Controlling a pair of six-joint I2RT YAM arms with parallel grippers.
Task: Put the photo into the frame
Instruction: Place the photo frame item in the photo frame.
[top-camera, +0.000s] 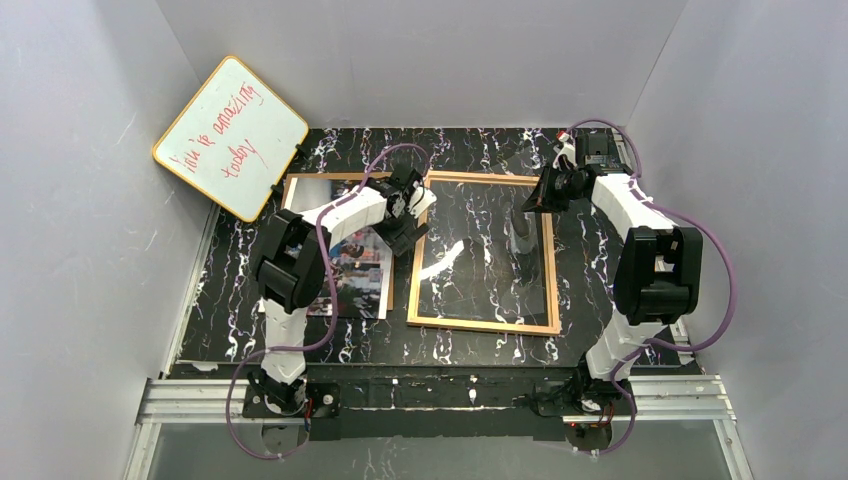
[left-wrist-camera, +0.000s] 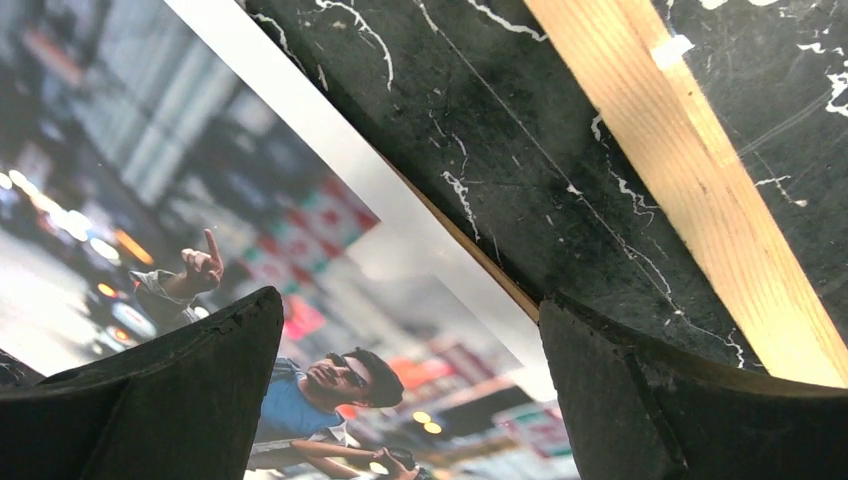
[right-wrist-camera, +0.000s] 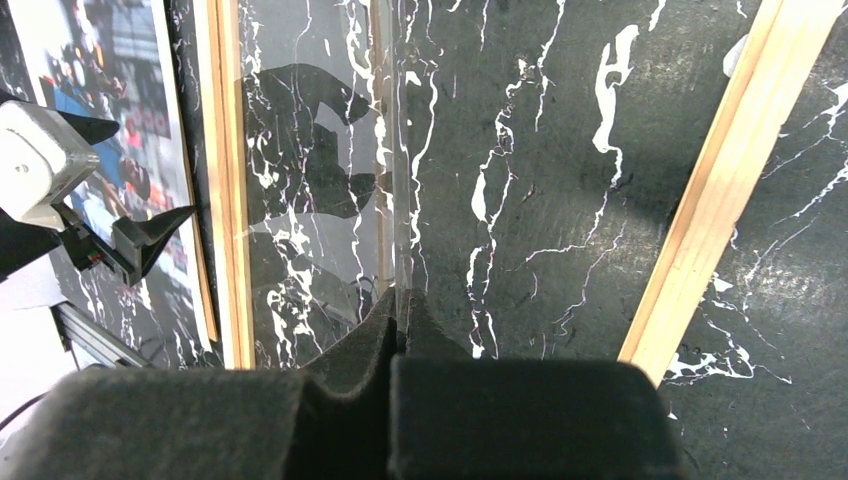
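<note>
The photo (top-camera: 358, 275) lies face up on a brown backing board (top-camera: 305, 188), left of the light-wood frame (top-camera: 480, 324). My left gripper (top-camera: 410, 215) is open and low over the photo's right edge (left-wrist-camera: 150, 150), one finger above the print and the other above the table strip beside the frame rail (left-wrist-camera: 700, 200). My right gripper (top-camera: 520, 235) is inside the frame and shut (right-wrist-camera: 400, 300) on the edge of the clear pane (right-wrist-camera: 395, 200). The pane stands tilted up from the frame (right-wrist-camera: 720, 190). The photo (right-wrist-camera: 100, 60) and left gripper (right-wrist-camera: 130, 180) show at the left of the right wrist view.
A yellow-rimmed whiteboard (top-camera: 230, 135) with red writing leans on the left wall at the back. White walls close in the black marbled table (top-camera: 600, 220) on three sides. The backing board's thin brown edge (left-wrist-camera: 470, 250) shows under the photo.
</note>
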